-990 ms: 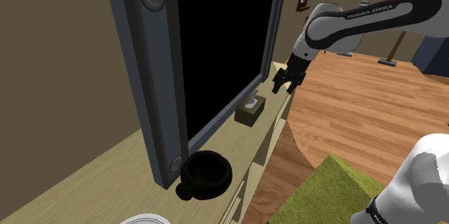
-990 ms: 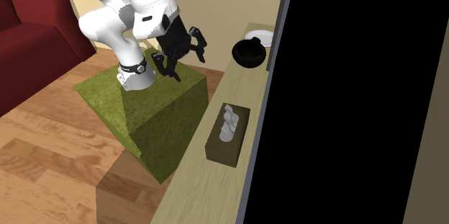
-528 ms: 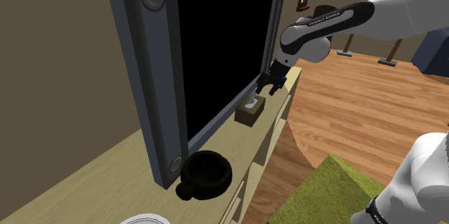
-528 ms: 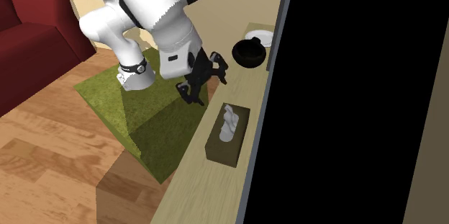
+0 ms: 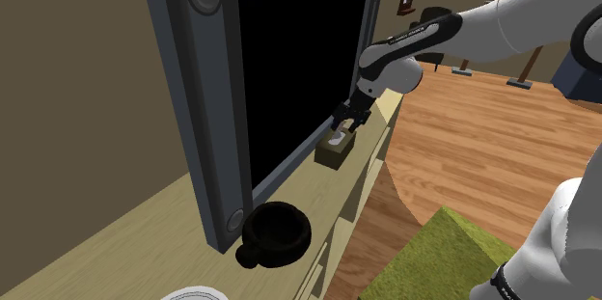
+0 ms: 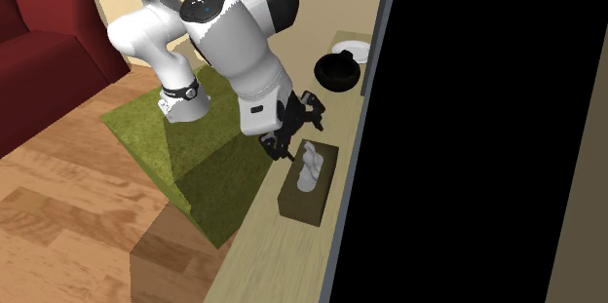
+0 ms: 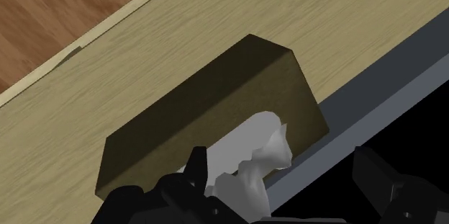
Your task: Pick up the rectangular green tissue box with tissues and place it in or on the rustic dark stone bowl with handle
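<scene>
The tissue box [image 5: 334, 152] is a dark olive block with a white tissue [image 6: 310, 164] sticking up from its top. It lies on the light wood sideboard [image 5: 145, 240], close along the foot of the TV [image 5: 294, 67]. My gripper [image 5: 343, 125] hangs just above the box's middle, open. In the wrist view the box [image 7: 209, 114] is right below the gripper [image 7: 284, 190], with the tissue [image 7: 252, 159] rising between the spread fingers [image 7: 181, 192]. The black bowl with handle [image 5: 277, 231] sits on the sideboard toward the shoulder view's bottom, well apart from the box.
The big TV screen [image 6: 487, 126] stands as a wall along the back of the sideboard [image 6: 263, 252]. A white plate [image 6: 353, 50] lies just past the bowl [image 6: 338, 72]. The green stand [image 6: 219, 150], wood floor and a red sofa [image 6: 39, 48] are off the sideboard's front edge.
The arm has swung from out over the floor in toward the TV and come down; the gripper now hovers right over the tissue box. The box and bowl stay put.
</scene>
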`<state>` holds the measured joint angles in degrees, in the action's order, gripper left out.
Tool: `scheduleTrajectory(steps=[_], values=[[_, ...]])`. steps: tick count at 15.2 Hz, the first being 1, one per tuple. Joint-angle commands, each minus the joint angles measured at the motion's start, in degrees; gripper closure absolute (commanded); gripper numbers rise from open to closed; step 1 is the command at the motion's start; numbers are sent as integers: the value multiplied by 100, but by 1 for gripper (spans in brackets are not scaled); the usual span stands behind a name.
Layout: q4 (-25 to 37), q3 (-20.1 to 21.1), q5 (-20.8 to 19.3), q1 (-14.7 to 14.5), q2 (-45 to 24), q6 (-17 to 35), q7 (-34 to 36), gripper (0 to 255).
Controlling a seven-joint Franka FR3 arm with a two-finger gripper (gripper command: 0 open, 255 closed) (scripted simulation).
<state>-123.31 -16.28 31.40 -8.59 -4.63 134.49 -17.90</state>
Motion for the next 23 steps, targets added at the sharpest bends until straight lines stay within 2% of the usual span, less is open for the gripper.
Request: scheduleTrajectory(steps=[1,10,11,20,23], values=[[-12,30,103,-16,-115,117,-70,0],[-15,56,181,-27,-206,201,-118,0],[-15,56,181,-27,-206,201,-118,255],[-15,56,181,-27,-206,202,-119,255],[54,31,27,-35,-70,36,40,255]])
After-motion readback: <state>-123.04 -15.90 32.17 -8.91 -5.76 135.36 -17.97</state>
